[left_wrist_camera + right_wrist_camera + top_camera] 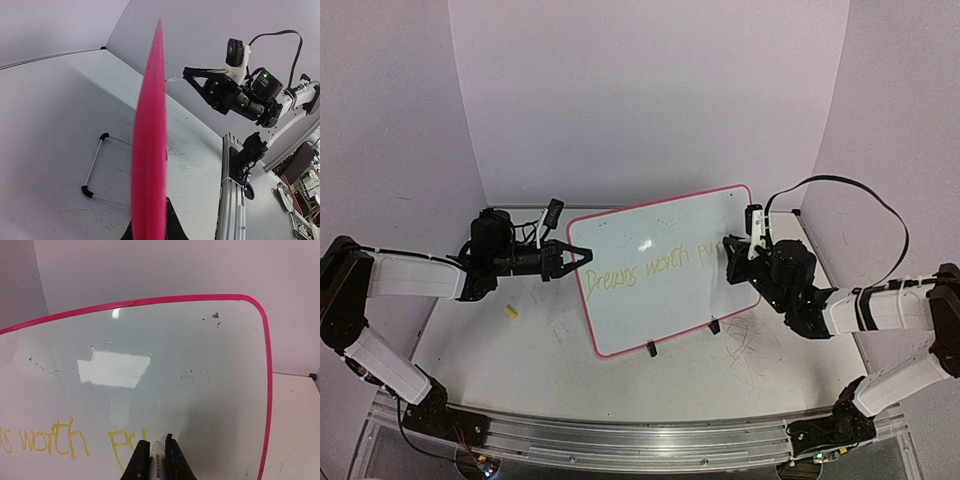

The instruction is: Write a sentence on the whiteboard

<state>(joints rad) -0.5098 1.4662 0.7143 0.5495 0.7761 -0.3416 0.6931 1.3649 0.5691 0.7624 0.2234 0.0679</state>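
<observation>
The whiteboard [660,290], glossy white with a pink-red rim, stands tilted on black legs mid-table. My left gripper [576,257] is shut on its left edge; the left wrist view shows that rim [150,150] edge-on between the black jaws. The sentence [645,268] is thin yellow handwriting reading "Dreams worth pu". My right gripper [729,250] is shut on a white marker [158,461], whose tip touches the board just right of the last yellow stroke. The right wrist view shows the whiteboard [200,365], the words "worth Pu" of the sentence [50,440], and my right gripper [156,442].
A small yellow cap [511,312] lies on the tabletop left of the board. The board's black legs [652,349] rest on the table among faint grey scribbles [750,345]. An aluminium rail [640,445] runs along the near edge. Lilac walls close in behind and at both sides.
</observation>
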